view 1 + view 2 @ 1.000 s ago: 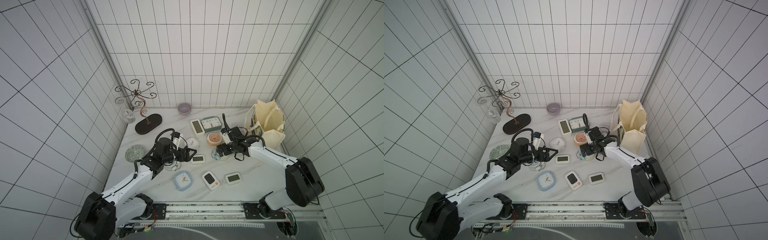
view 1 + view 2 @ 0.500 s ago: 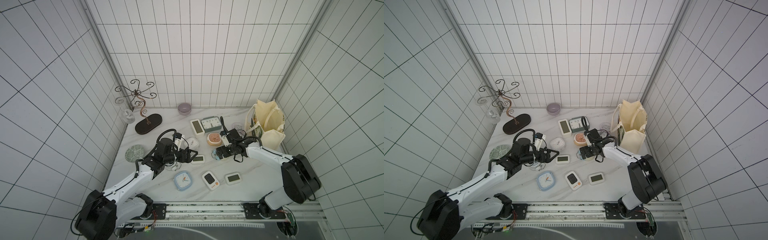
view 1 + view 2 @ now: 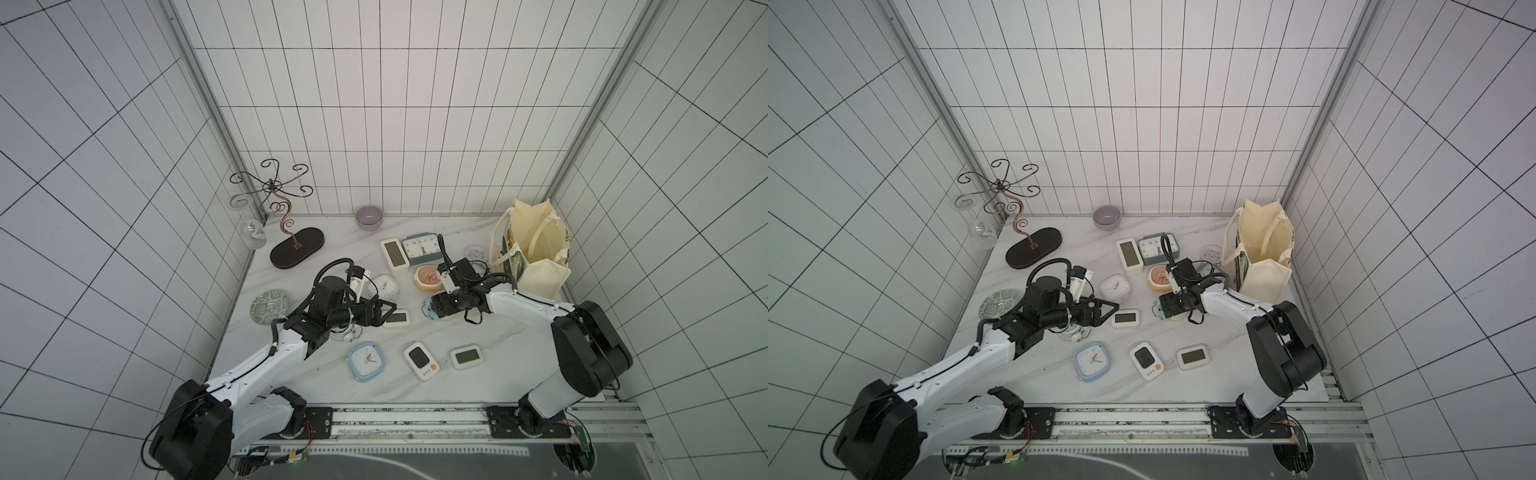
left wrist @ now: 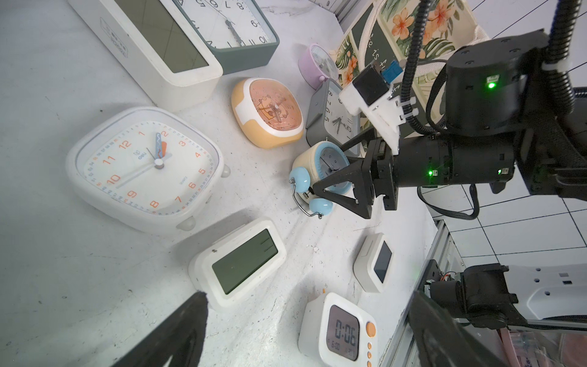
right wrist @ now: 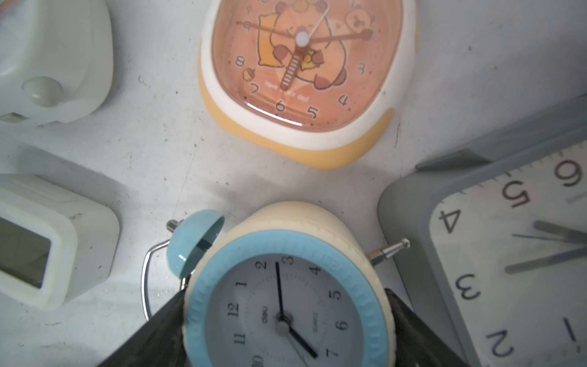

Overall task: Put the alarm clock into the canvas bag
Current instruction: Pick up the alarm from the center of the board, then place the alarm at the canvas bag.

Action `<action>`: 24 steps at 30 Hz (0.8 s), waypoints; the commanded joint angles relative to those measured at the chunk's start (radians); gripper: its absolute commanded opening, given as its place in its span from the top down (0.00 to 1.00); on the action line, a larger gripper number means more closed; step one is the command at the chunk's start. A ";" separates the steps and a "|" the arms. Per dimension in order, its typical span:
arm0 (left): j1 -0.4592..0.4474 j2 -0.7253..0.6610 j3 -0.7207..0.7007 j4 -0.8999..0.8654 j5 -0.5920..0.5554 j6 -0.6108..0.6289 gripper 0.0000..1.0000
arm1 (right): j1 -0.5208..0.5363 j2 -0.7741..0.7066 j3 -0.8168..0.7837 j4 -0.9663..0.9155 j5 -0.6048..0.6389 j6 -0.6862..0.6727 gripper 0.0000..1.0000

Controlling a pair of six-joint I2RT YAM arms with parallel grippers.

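1. White tiled walls close the space on three sides; below them lies a white marbled tabletop (image 3: 457,395).
2. Two white-and-black arms reach in from the near edge: the left arm (image 3: 266,365) points toward the middle, the right arm (image 3: 528,305) bends inward.
3. The canvas bag (image 3: 536,257) stands upright in the far right corner, mouth open, with a leaf and orange flower print on its side.
4. A dark metal stand (image 3: 296,250) with curled branches is in the far left corner; a lilac bowl (image 3: 368,217) sits by the back wall and a green patterned plate (image 3: 270,306) at the left edge.
5. Many clocks lie over the middle, among them a white square clock (image 4: 143,165), an orange clock (image 5: 305,63) and a grey clock (image 5: 508,270).
6. The alarm clock (image 5: 286,305), cream with a blue ring and two blue bells, rests on the tabletop just beside the grey clock and near the orange clock, outside the bag and apart from it.
7. The right pincer (image 4: 335,170) has one finger on each side of this clock, close against its body; whether they squeeze it I cannot tell.
8. The left pincer (image 3: 388,311) is spread wide and holds nothing, near a small digital clock (image 3: 397,318).
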 commanded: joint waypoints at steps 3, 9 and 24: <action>-0.005 -0.004 -0.004 -0.001 0.007 0.007 0.03 | 0.015 -0.025 -0.003 -0.053 -0.003 0.001 0.25; -0.033 -0.010 0.061 0.005 0.024 -0.028 0.03 | 0.023 -0.210 0.121 -0.122 0.007 0.005 0.29; -0.163 0.081 0.378 0.051 -0.025 -0.057 0.04 | -0.206 -0.382 0.611 -0.226 0.197 -0.072 0.32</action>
